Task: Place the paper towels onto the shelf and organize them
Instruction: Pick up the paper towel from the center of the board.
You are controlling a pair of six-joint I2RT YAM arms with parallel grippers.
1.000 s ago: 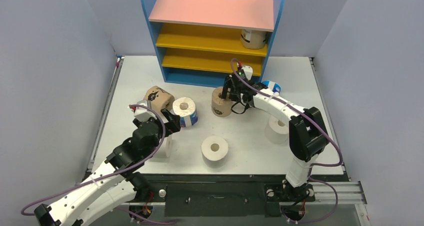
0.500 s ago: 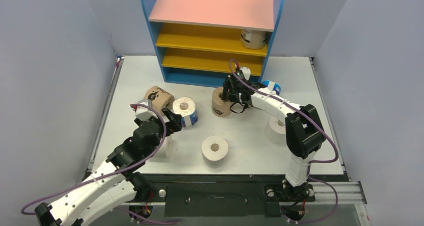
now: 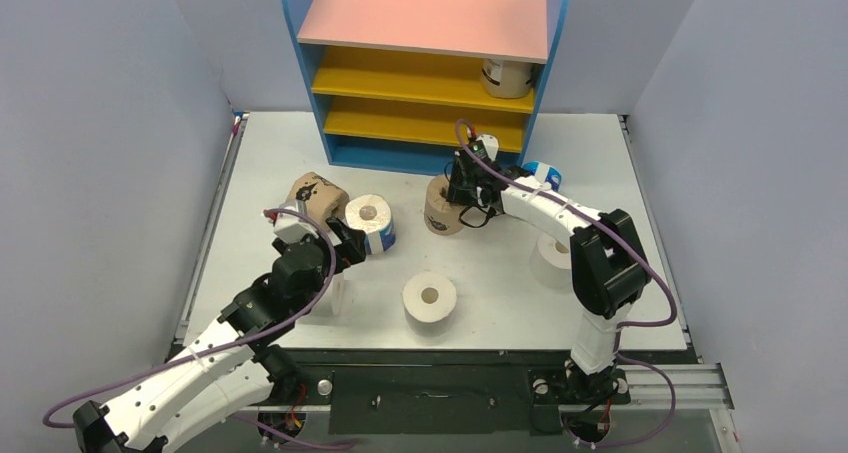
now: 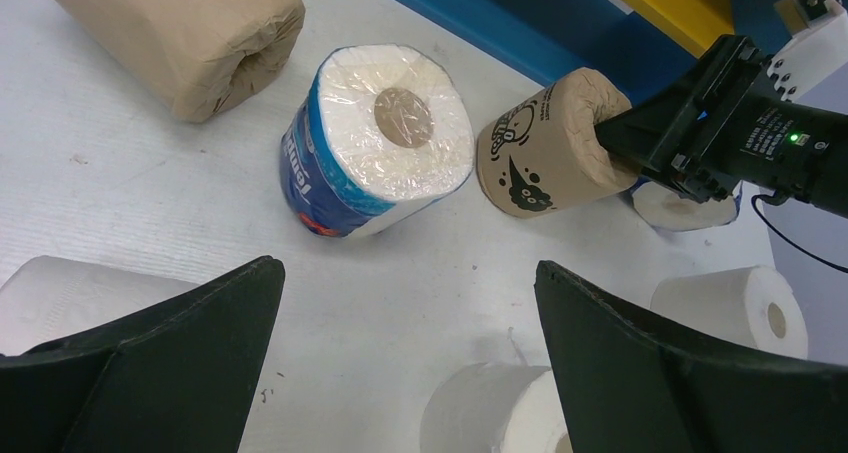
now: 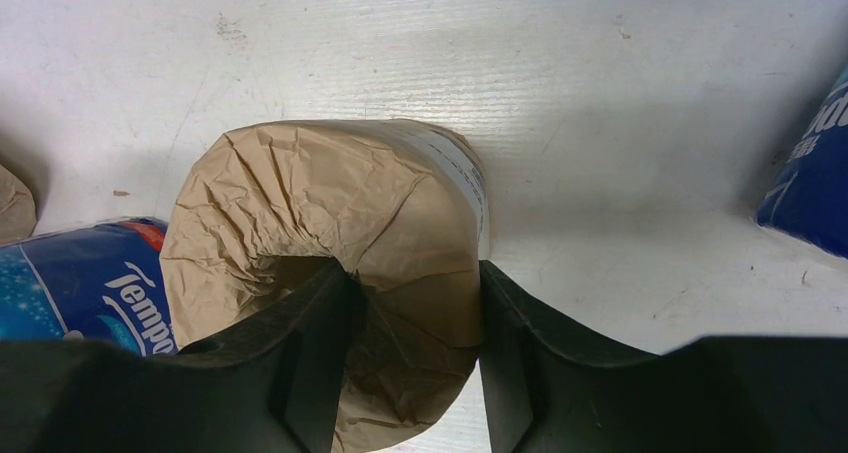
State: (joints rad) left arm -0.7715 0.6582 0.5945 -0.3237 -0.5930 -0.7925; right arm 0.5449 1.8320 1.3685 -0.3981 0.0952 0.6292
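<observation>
Right gripper [image 5: 415, 343]: fingers [image 5: 310, 373] closed on the wall of a tan roll [image 5: 330, 193], one finger in the hollow core, the other against the outer wrap. The paper is creased where it is pinched. Roll is upright, core end up. Cannot tell if its base touches the table [image 3: 500, 293]. It sits in front of the shelf [image 3: 290, 33], off the right half of the blue base and close to it.

Left gripper [image 4: 407, 268]: fingers spread wide, nothing between them, hovering over bare table. A blue roll [image 4: 375, 138] stands just ahead of the fingertips, core up, further from the shelf than the held roll and to its left.

Second tan roll [image 3: 315, 195]: on its side, near the blue roll but not touching it, on the side away from the held roll.

White roll [image 3: 430, 298]: upright, well out from the shelf.

Second blue roll [image 3: 543, 173]: by the shelf's right front corner.

Shelved roll [image 3: 507, 76]: right end of the upper yellow board.
</observation>
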